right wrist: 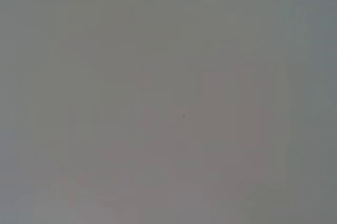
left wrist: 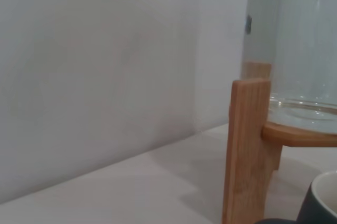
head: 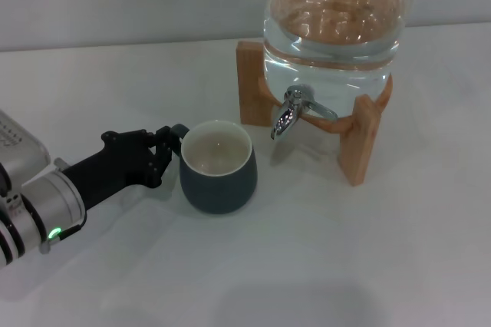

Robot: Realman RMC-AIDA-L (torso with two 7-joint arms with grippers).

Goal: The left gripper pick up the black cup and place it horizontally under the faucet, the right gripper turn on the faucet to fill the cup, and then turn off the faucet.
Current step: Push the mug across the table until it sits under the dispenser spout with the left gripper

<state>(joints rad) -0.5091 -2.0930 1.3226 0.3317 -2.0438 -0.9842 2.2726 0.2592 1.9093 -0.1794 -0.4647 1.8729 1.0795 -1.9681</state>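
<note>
The black cup (head: 219,180) stands upright on the white table, cream inside, a little left of and below the chrome faucet (head: 291,114), not under its spout. My left gripper (head: 167,149) reaches in from the left, and its black fingers are closed on the cup's small handle. The cup's rim also shows at a corner of the left wrist view (left wrist: 322,200). My right gripper is out of view; the right wrist view shows only a blank grey surface.
The faucet sits on a clear glass water jar (head: 334,28) that rests on a wooden stand (head: 360,143), also seen in the left wrist view (left wrist: 250,150). A pale wall runs behind the white table (head: 345,265).
</note>
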